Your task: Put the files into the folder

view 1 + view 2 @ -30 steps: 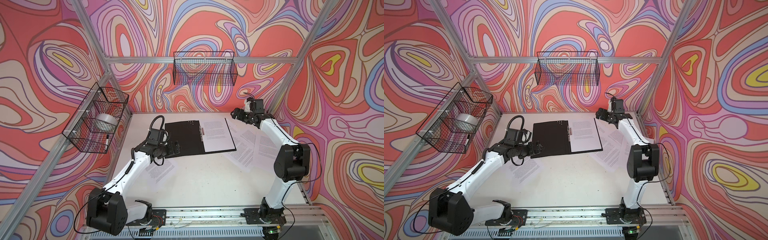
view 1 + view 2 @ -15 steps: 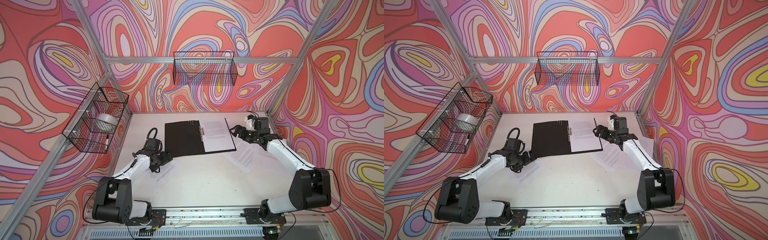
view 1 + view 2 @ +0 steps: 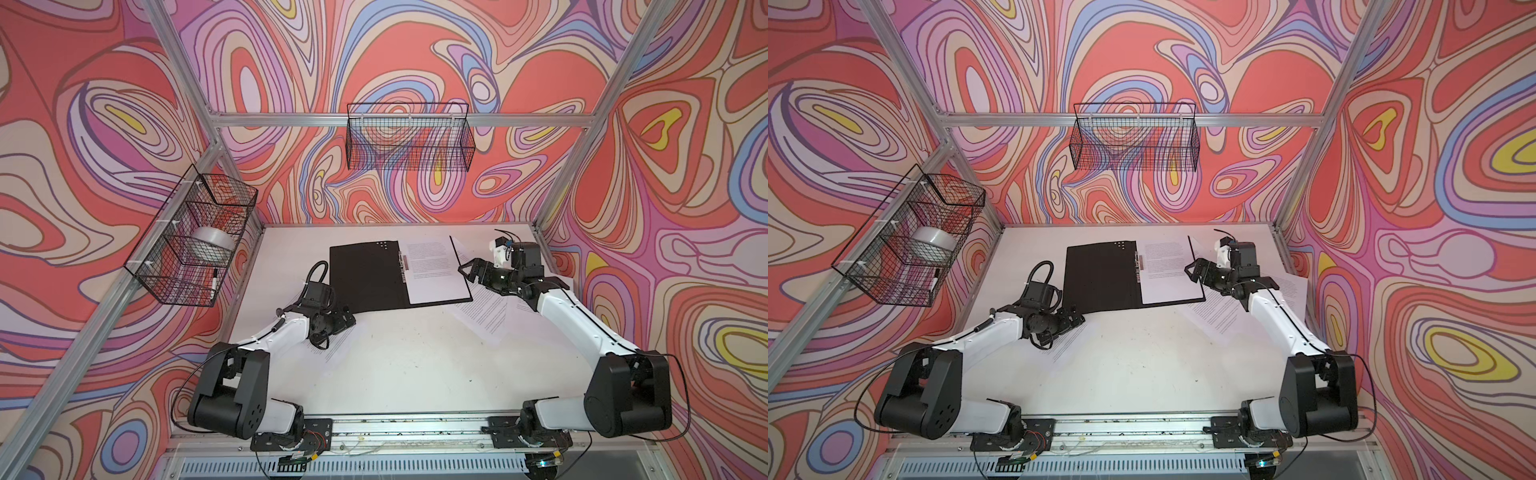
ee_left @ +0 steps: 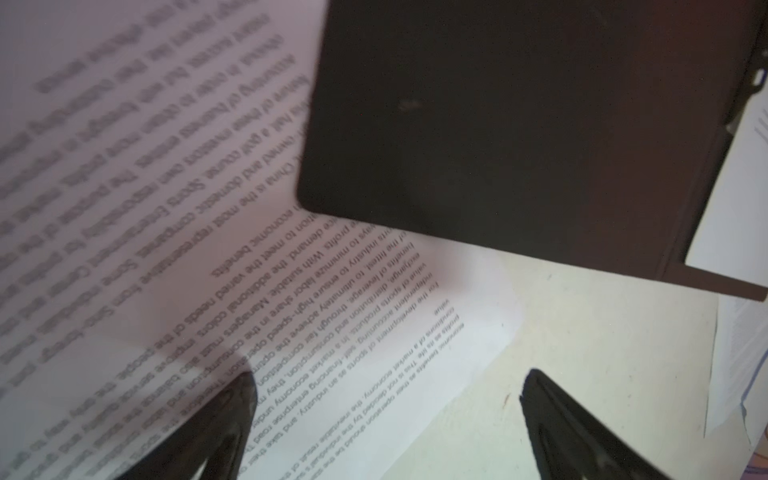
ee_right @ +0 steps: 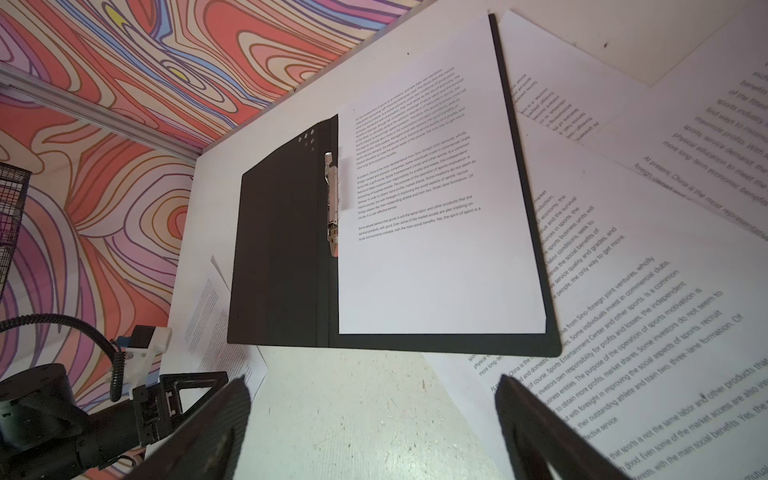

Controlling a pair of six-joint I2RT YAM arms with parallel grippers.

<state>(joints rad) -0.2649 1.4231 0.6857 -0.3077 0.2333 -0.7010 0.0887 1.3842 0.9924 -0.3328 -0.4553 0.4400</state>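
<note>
Hovering low over the white tabletop (image 3: pixel 415 374): left end effector (image 4: pixel 386 382), jaws wide, empty. Beneath it, a loose white printed paper sheet (image 4: pixel 291 332), one corner pinned under the thin cardboard folder (image 3: pixel 365 282), lying open, black faces up. Opposite, right end effector (image 5: pixel 374 382): jaws wide, empty, beside the folder's right edge, above overlapping white printed sheets (image 5: pixel 623 332). One white sheet (image 3: pixel 432 270) already filed beside the silver metal clip (image 5: pixel 331 199). Hazards, judged: pulling the pinned sheet may drag the folder and spill the filed one; flat paper may crumple or slip; overlapped sheets may lift together.
</note>
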